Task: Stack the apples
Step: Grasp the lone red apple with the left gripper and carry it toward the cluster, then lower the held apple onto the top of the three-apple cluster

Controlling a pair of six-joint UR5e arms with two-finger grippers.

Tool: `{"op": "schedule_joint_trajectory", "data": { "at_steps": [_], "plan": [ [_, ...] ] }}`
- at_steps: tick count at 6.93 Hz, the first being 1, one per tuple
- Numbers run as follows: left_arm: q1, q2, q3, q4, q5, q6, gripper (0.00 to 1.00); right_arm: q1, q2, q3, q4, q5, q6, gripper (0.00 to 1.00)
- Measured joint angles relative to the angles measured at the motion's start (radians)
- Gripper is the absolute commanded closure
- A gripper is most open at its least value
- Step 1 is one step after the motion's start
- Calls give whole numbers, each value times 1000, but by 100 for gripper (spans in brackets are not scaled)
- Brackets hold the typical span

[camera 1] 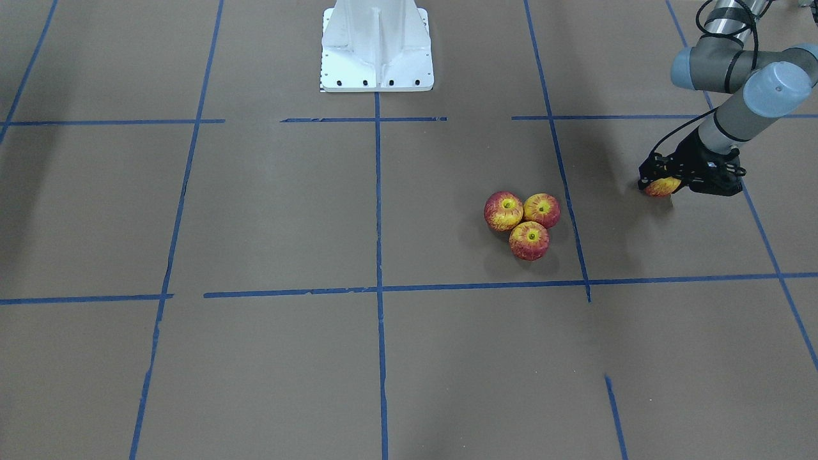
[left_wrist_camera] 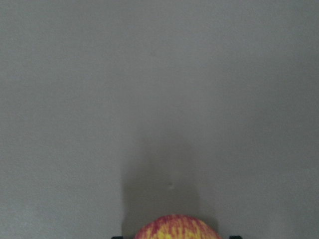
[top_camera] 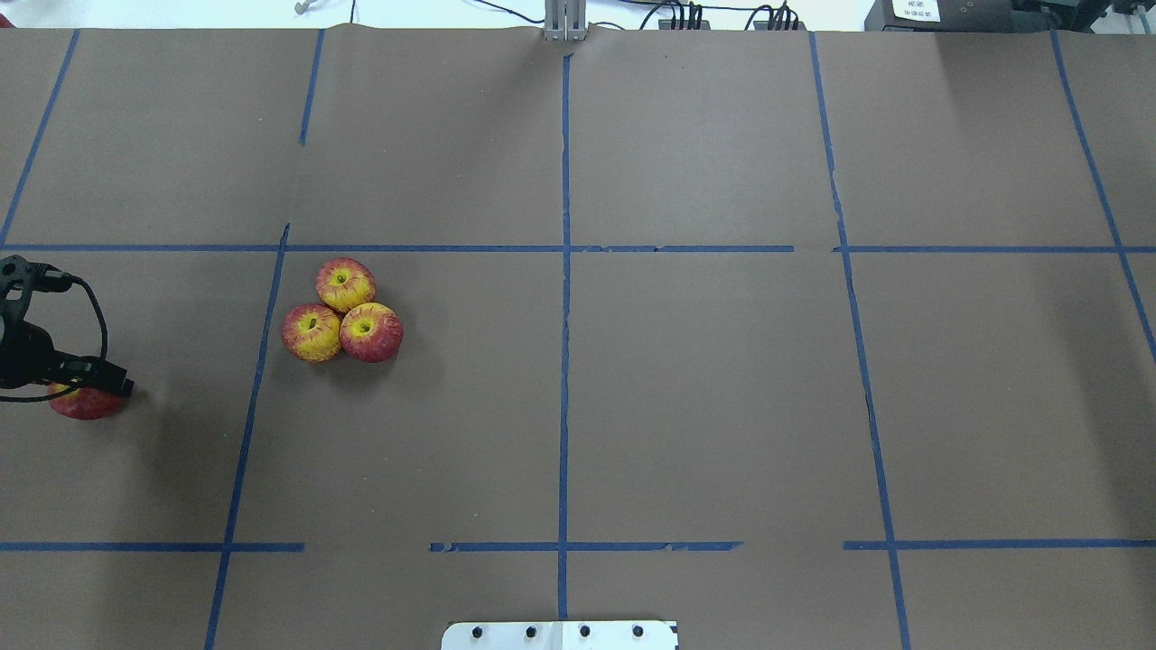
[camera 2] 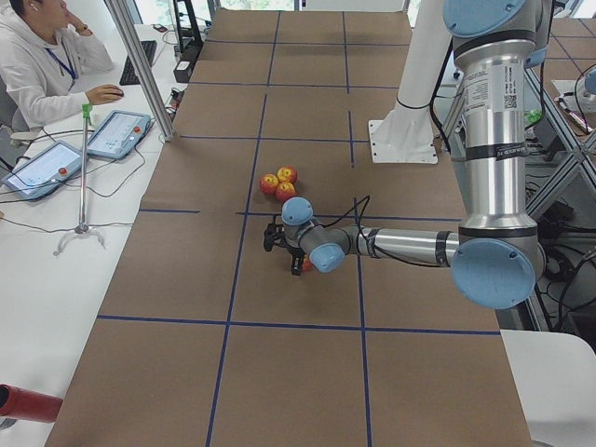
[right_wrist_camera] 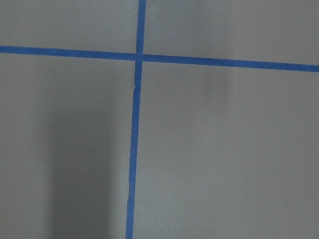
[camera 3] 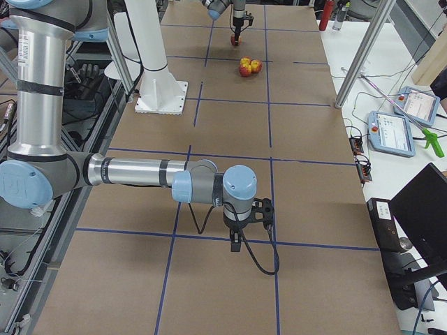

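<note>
Left hand (camera 1: pixel 659 183) is gripping a red-and-yellow round apple (camera 1: pixel 663 188), its arm (camera 1: pixel 735 118) stretching out low.
Right hand (camera 3: pixel 236 246) is pointing down, wide open.

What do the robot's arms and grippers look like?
The left arm and right arm are silver tubes with light-blue caps at the joints; a printed label sits on the left one. The left gripper and right gripper are black, each trailing a black cable.

I can read no text here. A white sticker (camera 2: pixel 491 93) with a square code sits on my left arm, high above my left hand (camera 1: pixel 661 183), but its print is too small. A white label (top_camera: pixel 915 9) on a box far to that hand's right, past the table (top_camera: pixel 704 397), is blurred.
</note>
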Motion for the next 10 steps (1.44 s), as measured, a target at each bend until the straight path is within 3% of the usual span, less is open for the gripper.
{"op": "schedule_joint_trajectory", "data": {
  "at_steps": [2, 3, 6, 7, 10],
  "plan": [
    [-8, 7, -88, 43, -4, -5, 100, 0, 0, 0, 0, 0, 0, 0],
    [-11, -20, -145, 130, -7, -6, 100, 0, 0, 0, 0, 0, 1, 0],
    [-10, -356, -196, 567, -9, -11, 100, 0, 0, 0, 0, 0, -1, 0],
    [-5, -427, -191, 637, -9, -16, 100, 0, 0, 0, 0, 0, -1, 0],
    [52, -538, -124, 673, -2, -104, 100, 0, 0, 0, 0, 0, -1, 0]
  ]
}}
